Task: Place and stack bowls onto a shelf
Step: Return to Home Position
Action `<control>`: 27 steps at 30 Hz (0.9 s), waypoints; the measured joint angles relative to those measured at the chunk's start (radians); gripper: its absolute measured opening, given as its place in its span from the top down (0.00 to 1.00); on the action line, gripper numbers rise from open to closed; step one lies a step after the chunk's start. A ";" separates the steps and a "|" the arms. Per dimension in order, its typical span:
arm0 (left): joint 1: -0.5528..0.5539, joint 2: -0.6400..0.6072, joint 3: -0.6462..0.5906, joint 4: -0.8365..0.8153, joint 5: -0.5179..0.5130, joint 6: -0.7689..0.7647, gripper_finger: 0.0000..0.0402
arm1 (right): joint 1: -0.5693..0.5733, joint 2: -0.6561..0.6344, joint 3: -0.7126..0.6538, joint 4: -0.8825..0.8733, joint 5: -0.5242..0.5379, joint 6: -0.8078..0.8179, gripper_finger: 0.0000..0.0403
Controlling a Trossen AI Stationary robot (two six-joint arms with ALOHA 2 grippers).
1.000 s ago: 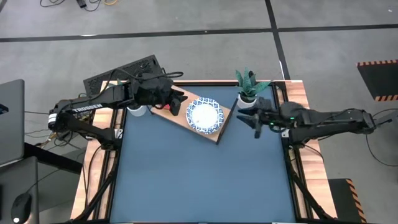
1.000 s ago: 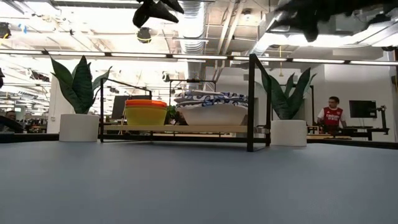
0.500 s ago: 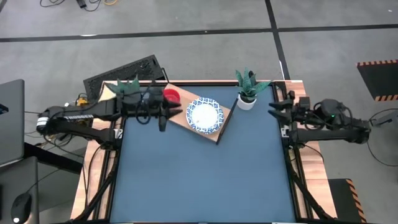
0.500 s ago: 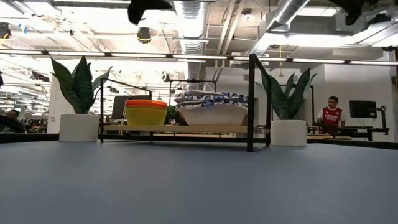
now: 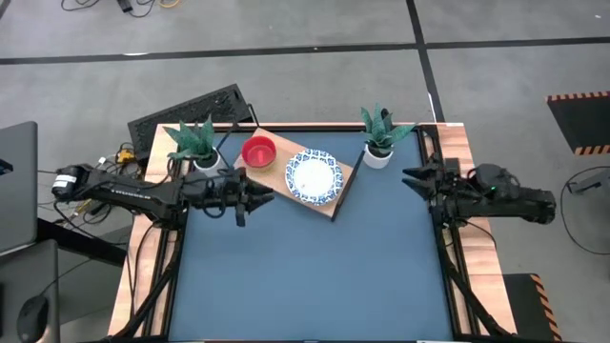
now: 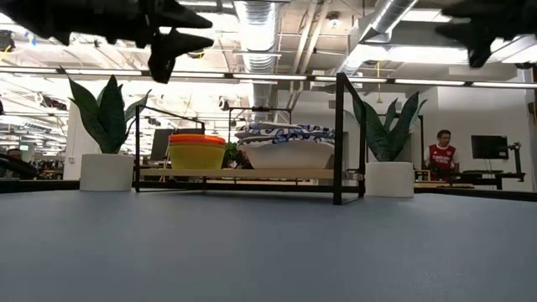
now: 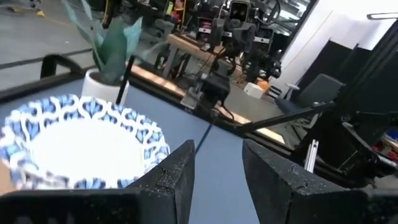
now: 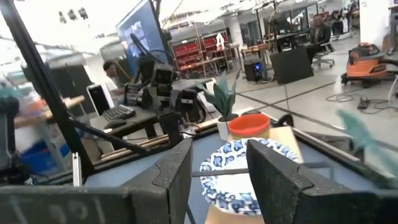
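Note:
The shelf [image 5: 335,204] sits at the table's far middle, a wooden board in a black wire frame [image 6: 339,138]. On it rest a stack of white, blue-rimmed bowls [image 5: 313,176] [image 6: 284,147] and a red bowl [image 5: 258,151], which the low view shows nested on a yellow one [image 6: 196,154]. My left gripper [image 5: 259,197] hangs open in the air just off the shelf's left near edge, empty. My right gripper [image 5: 410,177] is open and empty too, above the table's right edge. In the left wrist view the blue-rimmed bowls [image 7: 81,143] lie ahead of the open fingers.
Two potted plants in white pots stand at the far edge, one [image 5: 195,143] left of the shelf and one [image 5: 379,136] right of it. Bare blue tabletop [image 5: 315,276] stretches from the shelf to the near edge. A person [image 6: 442,155] is in the room beyond.
My left gripper has drawn back from above the red bowl toward the table's near-left and come lower, uncovering that bowl. My right gripper has pulled back toward the table's right edge. The bowls and the shelf have stayed where they were.

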 joint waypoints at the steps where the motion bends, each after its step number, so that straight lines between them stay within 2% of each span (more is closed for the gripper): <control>1: -0.016 0.000 -0.018 0.016 -0.020 -0.007 0.70 | 0.000 -0.012 -0.040 0.047 -0.001 0.010 0.56; 5: -0.075 0.000 -0.064 0.018 -0.110 -0.027 0.70 | 0.003 -0.038 -0.168 0.230 -0.018 0.042 0.56; 8: -0.100 0.001 -0.078 0.013 -0.148 -0.021 0.70 | 0.003 -0.035 -0.209 0.295 -0.024 0.057 0.56; 10: -0.099 -0.005 -0.088 0.002 -0.124 -0.024 0.70 | -0.001 -0.038 -0.209 0.316 -0.023 0.052 0.56; 14: -0.064 -0.085 -0.092 0.001 -0.005 -0.061 0.70 | -0.023 -0.038 -0.128 0.322 -0.021 -0.025 0.56; 17: -0.036 -0.189 -0.092 -0.014 0.048 -0.040 0.70 | -0.040 -0.037 -0.044 0.251 -0.020 -0.095 0.56; 21: -0.021 -0.342 -0.091 -0.122 0.009 0.021 0.70 | -0.062 -0.039 0.043 0.123 -0.015 -0.133 0.56; 24: -0.021 -0.433 -0.094 -0.254 -0.044 0.034 0.70 | -0.073 -0.036 0.040 0.036 0.000 -0.083 0.56; 27: -0.021 -0.502 -0.132 -0.299 -0.062 0.032 0.70 | -0.078 -0.039 -0.009 0.062 -0.001 -0.018 0.56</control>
